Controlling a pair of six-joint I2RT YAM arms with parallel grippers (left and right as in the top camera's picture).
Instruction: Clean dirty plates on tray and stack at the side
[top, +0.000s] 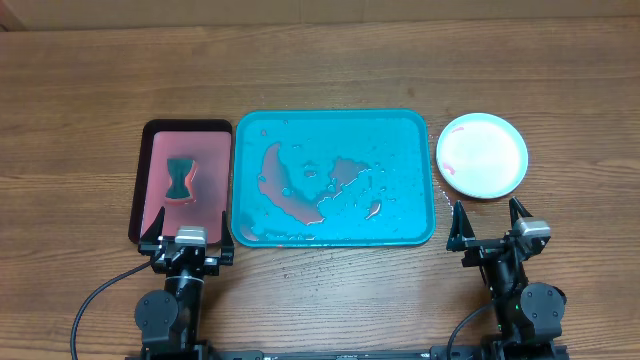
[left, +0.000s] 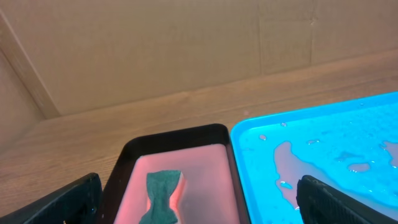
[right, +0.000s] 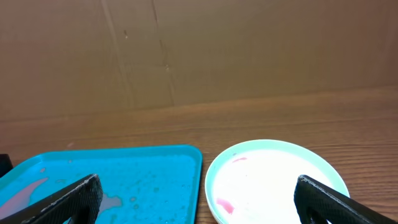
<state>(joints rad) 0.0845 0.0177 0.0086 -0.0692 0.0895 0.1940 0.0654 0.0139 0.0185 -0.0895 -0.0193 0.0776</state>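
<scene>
Dark red plastic formed the small tray (top: 138, 200) at the left of the overhead frame, with a green sponge (top: 181, 178) lying on its pink floor. The left gripper (top: 190, 242) sat just below it, jaws wide apart and holding nothing. At centre frame the turquoise tray (top: 400, 135) carried no plates, only pinkish puddles. The plates (top: 482, 155) lay on the table just right of it. Only the top one showed, so their number could not be told, and red smears marked its face. The right gripper (top: 487, 212) waited below them, spread wide and empty. Trouble would likely come from those smears being left on, or from a wet rim slipping between the fingers. No brand, label or writing could be read.
</scene>
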